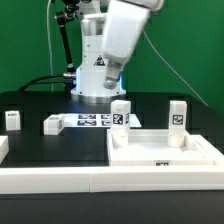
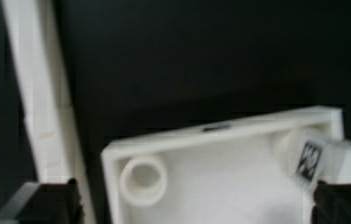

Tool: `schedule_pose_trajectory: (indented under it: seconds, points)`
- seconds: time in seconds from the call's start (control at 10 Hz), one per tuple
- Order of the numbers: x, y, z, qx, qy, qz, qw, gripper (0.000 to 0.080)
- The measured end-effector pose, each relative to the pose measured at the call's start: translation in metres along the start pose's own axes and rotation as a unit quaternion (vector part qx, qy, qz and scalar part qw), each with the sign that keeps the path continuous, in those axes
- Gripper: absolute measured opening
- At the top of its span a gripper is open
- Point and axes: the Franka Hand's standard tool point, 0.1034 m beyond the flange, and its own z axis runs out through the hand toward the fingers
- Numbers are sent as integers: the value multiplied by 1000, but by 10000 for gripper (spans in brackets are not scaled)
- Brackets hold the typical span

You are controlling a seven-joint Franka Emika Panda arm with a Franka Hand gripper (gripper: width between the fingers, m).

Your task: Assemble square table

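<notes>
Pieces of the square table sit unjoined on the black work surface. Its large white slab lies flat with the rim up toward the exterior view's right, just beside the long white rail at the near edge. The first leg stands upright in the slab's far left corner, and the second leg stands in its far right. The third leg and fourth leg lie well apart from the slab at the exterior view's left. The marker board lies between the third and first legs. The gripper hangs above the slab's left end, clear of every part. Its jaws are spread. In the wrist view, a slab corner shows a round hole near the rail.
</notes>
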Motion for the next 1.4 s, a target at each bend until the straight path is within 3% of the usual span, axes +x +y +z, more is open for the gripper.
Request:
schedule_pose_trajectory:
  seconds: [0.5, 0.8, 1.0, 1.4]
  points:
    - [4, 0, 2, 2, -1, 139, 990, 649]
    - [-25, -20, 21, 17, -6, 261, 965, 649]
    - [-43, -42, 37, 38, -13, 334, 942, 649]
    - [-44, -47, 42, 43, -17, 441, 896, 649]
